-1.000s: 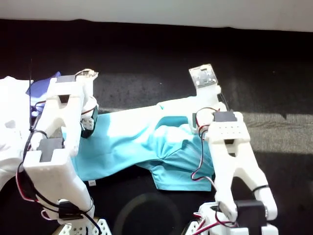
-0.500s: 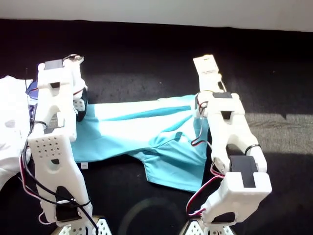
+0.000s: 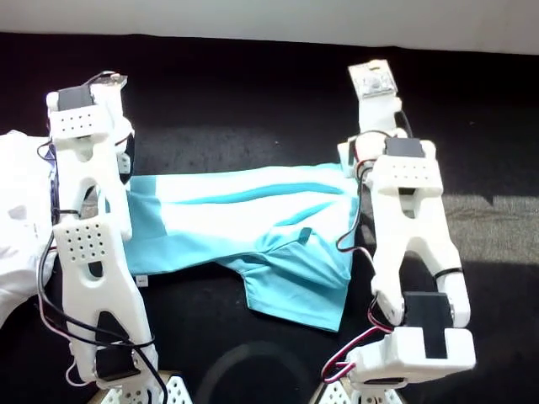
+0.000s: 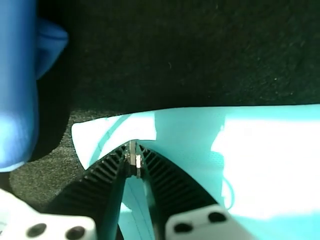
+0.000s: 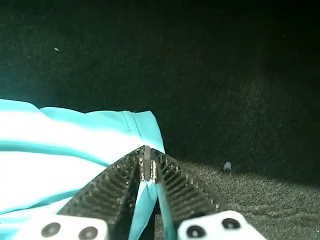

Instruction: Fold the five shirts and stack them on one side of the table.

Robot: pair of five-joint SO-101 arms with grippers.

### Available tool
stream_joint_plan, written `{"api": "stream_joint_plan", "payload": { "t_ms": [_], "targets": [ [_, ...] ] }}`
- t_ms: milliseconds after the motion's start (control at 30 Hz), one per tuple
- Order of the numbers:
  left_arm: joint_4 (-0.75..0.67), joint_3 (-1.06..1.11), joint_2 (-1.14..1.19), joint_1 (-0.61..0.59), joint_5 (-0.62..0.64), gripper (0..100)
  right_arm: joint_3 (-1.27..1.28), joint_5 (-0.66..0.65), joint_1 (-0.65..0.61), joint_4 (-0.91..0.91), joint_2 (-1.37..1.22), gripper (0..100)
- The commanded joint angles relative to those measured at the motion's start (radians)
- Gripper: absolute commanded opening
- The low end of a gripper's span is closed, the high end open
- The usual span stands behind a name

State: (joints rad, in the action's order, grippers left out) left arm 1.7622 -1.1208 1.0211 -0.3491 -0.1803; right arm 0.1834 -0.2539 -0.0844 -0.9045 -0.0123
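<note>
1. my left gripper (image 4: 132, 161) is pinched closed on one far corner of the teal shirt (image 3: 244, 223), with the hem caught between the jaws.
2. my right gripper (image 5: 148, 167) is closed the same way on the opposite far corner, with a fold of hem between its jaws.
3. the shirt lies on the black table (image 3: 253, 101) between my two arms. its long axis runs side to side from one gripper to the other, and the far edge between the pinches is nearly straight.
4. from both sets of jaws the rest of the cloth lies back towards my bases. it is flat on the left and rumpled into a loose flap nearer the right arm.
5. the relation that matters, i judge, is that both grips sit on the far edge while the free cloth lies on the near side. a fold would mean bringing that edge back over the body with both arms level.
6. each arm has its own end, so neither is nearer. the bunched cloth on the right may fold unevenly.
7. a heap of white cloth (image 3: 21, 219) sits at the table's left edge beside my left arm, and a blue cloth (image 4: 17, 85) lies near the left gripper. if that is the stacking side, the left arm is closer to it.
</note>
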Motion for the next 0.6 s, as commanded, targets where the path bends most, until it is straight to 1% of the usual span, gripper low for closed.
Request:
{"api": "stream_joint_plan", "payload": {
  "t_ms": [0, 100, 200, 367, 567],
  "targets": [
    [0.012, -0.039, -0.093, 0.007, 0.009, 1, -0.062, 0.006, -0.033, -0.004, 0.007, 0.8],
    [-0.011, -0.039, -0.053, 0.035, 0.008, 1, -0.097, 0.006, -0.047, 0.074, -0.101, 0.8],
    [-0.032, -0.047, 0.039, 0.045, 0.008, 1, -0.159, 0.008, -0.05, 0.124, -0.226, 0.8],
    [-0.032, -0.047, 0.13, 0.005, 0.008, 1, -0.263, 0.071, -0.048, 0.096, -0.392, 0.8],
    [-0.038, -0.047, 0.131, -0.064, 0.002, 1, -0.311, 0.071, -0.018, 0.027, -0.483, 0.8]
  ]
}}
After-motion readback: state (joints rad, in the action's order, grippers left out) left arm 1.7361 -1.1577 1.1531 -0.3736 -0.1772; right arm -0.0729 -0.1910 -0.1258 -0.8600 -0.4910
